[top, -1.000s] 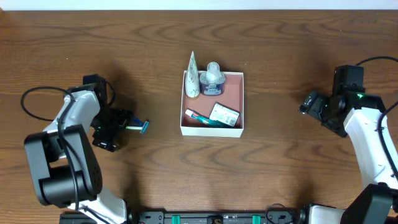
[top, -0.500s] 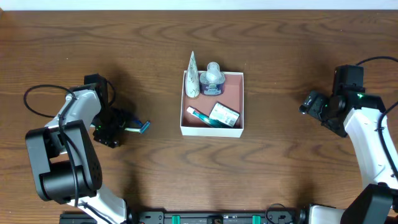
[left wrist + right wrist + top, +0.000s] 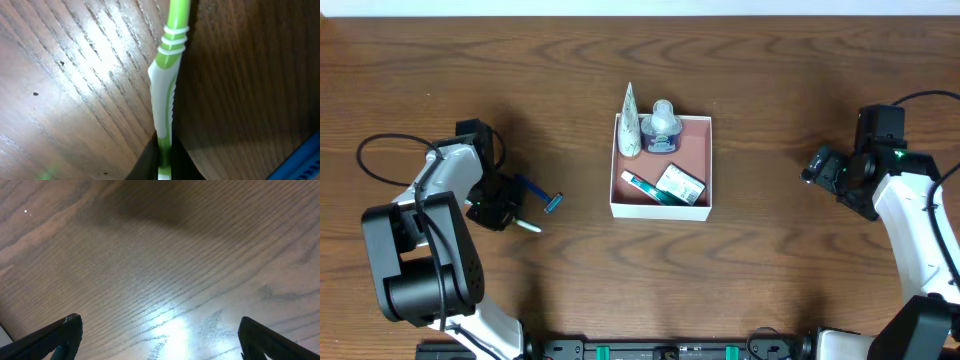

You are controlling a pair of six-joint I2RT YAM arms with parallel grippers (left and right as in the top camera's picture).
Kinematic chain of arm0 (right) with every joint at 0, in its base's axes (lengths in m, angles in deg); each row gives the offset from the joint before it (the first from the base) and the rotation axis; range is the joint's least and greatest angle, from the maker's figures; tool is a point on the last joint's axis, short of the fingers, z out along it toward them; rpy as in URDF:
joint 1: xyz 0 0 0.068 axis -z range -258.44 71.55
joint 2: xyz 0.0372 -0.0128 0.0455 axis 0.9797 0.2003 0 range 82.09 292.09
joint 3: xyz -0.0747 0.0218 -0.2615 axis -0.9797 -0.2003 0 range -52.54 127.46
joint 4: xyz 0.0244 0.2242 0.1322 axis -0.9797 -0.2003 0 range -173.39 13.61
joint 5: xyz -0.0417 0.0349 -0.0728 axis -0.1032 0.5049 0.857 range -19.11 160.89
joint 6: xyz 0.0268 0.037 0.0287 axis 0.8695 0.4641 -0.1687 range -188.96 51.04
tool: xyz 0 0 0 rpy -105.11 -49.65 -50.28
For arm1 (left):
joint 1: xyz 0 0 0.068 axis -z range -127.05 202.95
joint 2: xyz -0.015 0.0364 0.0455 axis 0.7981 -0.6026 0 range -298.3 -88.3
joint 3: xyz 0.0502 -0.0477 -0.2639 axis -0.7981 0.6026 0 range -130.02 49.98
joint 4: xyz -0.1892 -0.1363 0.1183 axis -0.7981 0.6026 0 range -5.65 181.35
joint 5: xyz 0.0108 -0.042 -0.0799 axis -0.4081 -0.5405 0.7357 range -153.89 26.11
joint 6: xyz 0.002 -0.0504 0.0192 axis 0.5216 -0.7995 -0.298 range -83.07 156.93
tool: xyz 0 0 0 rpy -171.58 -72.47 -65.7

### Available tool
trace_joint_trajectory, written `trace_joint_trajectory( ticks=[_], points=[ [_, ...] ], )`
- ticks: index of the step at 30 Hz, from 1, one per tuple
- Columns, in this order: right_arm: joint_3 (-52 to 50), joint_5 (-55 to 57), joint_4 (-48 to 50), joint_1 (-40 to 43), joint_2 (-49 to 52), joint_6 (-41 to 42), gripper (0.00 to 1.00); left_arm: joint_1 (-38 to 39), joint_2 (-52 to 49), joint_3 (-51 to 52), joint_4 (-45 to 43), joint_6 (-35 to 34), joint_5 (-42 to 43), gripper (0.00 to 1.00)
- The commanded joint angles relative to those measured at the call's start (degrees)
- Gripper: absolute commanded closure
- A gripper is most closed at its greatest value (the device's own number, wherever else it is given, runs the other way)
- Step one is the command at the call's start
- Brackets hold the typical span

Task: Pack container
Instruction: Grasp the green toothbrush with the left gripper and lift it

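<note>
Toothbrush handle point(image 3: 162, 100), green and white, is pinched between the jaws of my left gripper point(image 3: 163, 152), which has closed right down on the thin stem. The brush lies flat along the worktop point(image 3: 790, 80) and runs straight out ahead of the gripper. I'd say the low, end-on grip is there because a slim handle lying flat leaves nothing else to catch. A blue razor point(image 3: 542, 196) sits just beside the gripper on its right, apart from the brush, so I judge it waits its own turn.

My right gripper point(image 3: 160, 332) hangs with its jaws spread wide over bare wood and holds nothing. It is parked clear of the work.

The container point(image 3: 660, 211) stands well off to the left gripper's right, between my two arms. It already holds a tube, a small bottle, a packet and a slim blue-green item. I'd guess the free strip along its pink floor is where this brush belongs, laid lengthwise.
</note>
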Motion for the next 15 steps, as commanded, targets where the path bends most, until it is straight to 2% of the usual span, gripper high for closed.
trace_joint_trajectory(
  ticks=[1, 8, 15],
  points=[
    [0.63, 0.22, -0.07, 0.48, 0.02, -0.81, 0.01, -0.35, -1.70, 0.50, 0.13, 2.29, -1.88, 0.94],
    [0.63, 0.22, -0.07, 0.48, 0.02, -0.81, 0.01, -0.35, -1.57, 0.09, 0.63, 9.84, -0.94, 0.94],
    [0.63, 0.22, -0.07, 0.48, 0.02, -0.81, 0.01, -0.35, 1.53, -4.55, 4.37, 19.32, 6.49, 0.94]
  ],
)
